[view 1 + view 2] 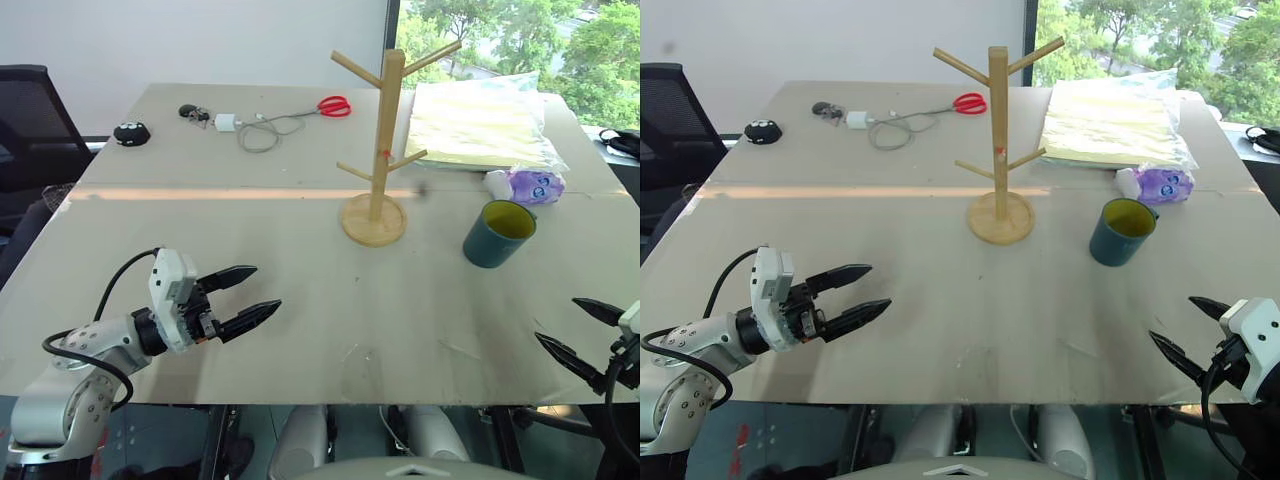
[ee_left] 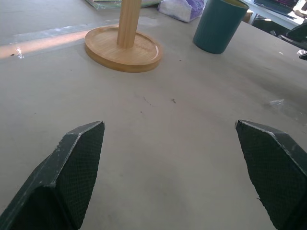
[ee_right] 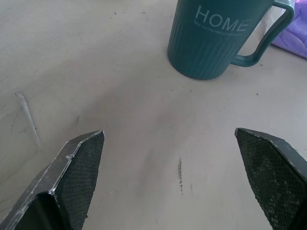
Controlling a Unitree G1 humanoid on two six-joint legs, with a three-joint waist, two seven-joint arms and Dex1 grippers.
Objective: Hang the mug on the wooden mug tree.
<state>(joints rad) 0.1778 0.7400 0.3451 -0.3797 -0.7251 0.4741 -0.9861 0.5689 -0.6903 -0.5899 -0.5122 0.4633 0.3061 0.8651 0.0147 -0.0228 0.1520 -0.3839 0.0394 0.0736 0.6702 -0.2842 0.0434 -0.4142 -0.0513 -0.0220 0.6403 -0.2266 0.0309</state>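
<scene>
The dark teal mug (image 1: 497,235) with a yellow inside stands upright on the table, right of centre; its side reads HOME in the right wrist view (image 3: 216,38), handle turned away from the tree. The wooden mug tree (image 1: 381,150) stands on its round base just left of the mug, pegs bare. My right gripper (image 1: 578,328) hovers open near the table's front right edge, short of the mug, nothing between its fingers. My left gripper (image 1: 243,297) is open and empty over the front left of the table, pointing toward the tree's base (image 2: 123,48).
A purple-and-white packet (image 1: 528,185) lies right behind the mug. A bagged yellow stack (image 1: 480,125) sits at the back right. Red scissors (image 1: 334,105), a white charger with cable (image 1: 250,128) and a small black object (image 1: 131,132) lie at the back left. A black chair (image 1: 30,110) stands left.
</scene>
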